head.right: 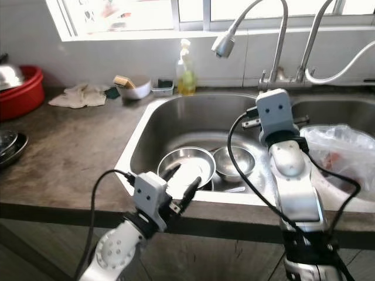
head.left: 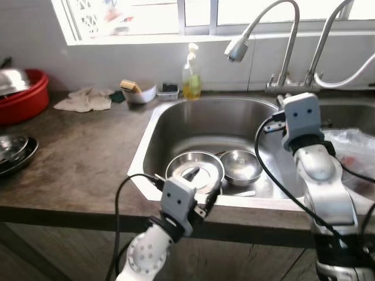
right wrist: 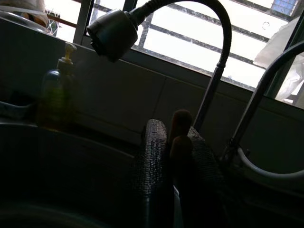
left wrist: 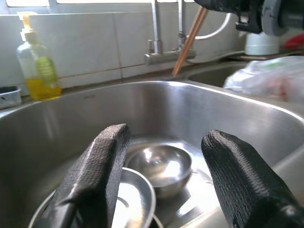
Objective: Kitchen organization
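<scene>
From the head camera, the left gripper (head.left: 202, 196) hangs over the near rim of the steel sink (head.left: 176, 117), its fingers spread apart and empty, just above a flat steel plate (head.left: 196, 167) lying on the basin floor. A small steel bowl (head.left: 240, 165) sits touching the plate on its right. The right gripper (head.right: 253, 120) reaches out over the right side of the basin, below the gooseneck faucet (head.left: 266, 23). A yellow soap bottle (head.left: 191, 76) stands on the back ledge, a crumpled plastic bag (head.right: 343, 149) lies in the neighbouring basin, and a red tub (head.left: 23, 96) sits far left on the counter. Through the left wrist camera, the two black fingers (left wrist: 97, 178) stand wide, framing the bowl and the plate's edge beneath them. The right wrist camera is dim, yet its fingers (right wrist: 154, 156) are plainly closed around a pair of wooden chopsticks (right wrist: 179, 135), which point down from the gripper.
</scene>
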`<state>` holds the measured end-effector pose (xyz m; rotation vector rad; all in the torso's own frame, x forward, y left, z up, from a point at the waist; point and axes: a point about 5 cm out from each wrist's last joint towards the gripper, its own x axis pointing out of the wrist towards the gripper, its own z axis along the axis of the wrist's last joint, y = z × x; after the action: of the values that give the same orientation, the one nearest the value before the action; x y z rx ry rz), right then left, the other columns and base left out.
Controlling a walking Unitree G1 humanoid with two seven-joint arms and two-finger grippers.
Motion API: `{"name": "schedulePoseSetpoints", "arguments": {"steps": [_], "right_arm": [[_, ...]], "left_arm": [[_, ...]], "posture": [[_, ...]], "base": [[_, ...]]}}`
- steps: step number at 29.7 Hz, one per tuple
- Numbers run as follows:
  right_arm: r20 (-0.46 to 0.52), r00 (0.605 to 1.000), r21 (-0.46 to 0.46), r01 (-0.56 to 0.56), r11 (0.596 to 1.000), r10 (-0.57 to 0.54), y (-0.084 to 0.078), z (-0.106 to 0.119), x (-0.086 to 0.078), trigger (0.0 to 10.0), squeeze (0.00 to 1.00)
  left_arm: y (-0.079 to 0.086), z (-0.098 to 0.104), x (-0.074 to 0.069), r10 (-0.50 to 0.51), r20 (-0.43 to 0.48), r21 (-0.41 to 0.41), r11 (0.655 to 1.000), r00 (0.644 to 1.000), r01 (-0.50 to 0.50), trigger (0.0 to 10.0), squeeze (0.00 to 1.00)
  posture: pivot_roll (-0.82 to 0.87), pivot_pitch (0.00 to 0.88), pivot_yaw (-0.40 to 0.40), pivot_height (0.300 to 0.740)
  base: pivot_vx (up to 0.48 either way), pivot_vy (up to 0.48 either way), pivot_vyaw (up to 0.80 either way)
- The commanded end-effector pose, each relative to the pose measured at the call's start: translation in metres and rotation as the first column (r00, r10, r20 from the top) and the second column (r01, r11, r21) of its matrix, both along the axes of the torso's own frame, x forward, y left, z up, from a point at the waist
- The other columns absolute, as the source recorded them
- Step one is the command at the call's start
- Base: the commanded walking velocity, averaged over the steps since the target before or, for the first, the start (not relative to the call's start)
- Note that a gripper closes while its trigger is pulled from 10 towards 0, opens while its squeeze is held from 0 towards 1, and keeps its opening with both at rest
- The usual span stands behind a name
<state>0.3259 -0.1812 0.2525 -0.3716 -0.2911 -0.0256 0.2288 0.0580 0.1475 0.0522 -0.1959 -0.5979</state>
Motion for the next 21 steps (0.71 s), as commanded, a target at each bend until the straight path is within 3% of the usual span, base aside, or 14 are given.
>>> {"name": "schedulePoseSetpoints", "arguments": {"steps": [1, 7, 12, 21], "right_arm": [[-0.043, 0.999, 0.003, -0.02, 1.0, 0.02, 0.003, -0.003, 0.006, 10.0, 0.0], [-0.151, 0.989, 0.012, 0.013, 1.0, -0.011, -0.011, -0.008, 0.028, 10.0, 0.0], [-0.294, 0.954, -0.071, 0.043, 0.997, -0.062, -0.02, -0.026, 0.046, 10.0, 0.0], [-0.397, 0.915, -0.133, 0.019, 0.991, -0.071, -0.017, -0.044, 0.057, 10.0, 0.0]], "left_arm": [[0.004, -0.003, 0.0, 0.015, -0.017, 0.011, 1.0, 1.0, -0.015, 10.0, 0.0], [0.001, -0.001, -0.005, 0.014, -0.021, 0.002, 1.0, 1.0, -0.014, 10.0, 0.0], [0.001, -0.001, -0.008, 0.021, -0.03, -0.001, 1.0, 0.999, -0.022, 10.0, 0.0], [0.004, -0.001, -0.014, 0.03, -0.041, 0.003, 1.0, 0.999, -0.03, 10.0, 0.0]], "posture": [[0.18, 0.043, -0.007, 0.74], [0.19, 0.081, -0.016, 0.74], [0.2, 0.105, -0.02, 0.74], [0.22, 0.139, -0.023, 0.74]], "base": [[0.0, 0.0, 0.0], [0.0, 0.0, 0.0], [0.0, 0.0, 0.0], [0.0, 0.0, 0.0]]}}
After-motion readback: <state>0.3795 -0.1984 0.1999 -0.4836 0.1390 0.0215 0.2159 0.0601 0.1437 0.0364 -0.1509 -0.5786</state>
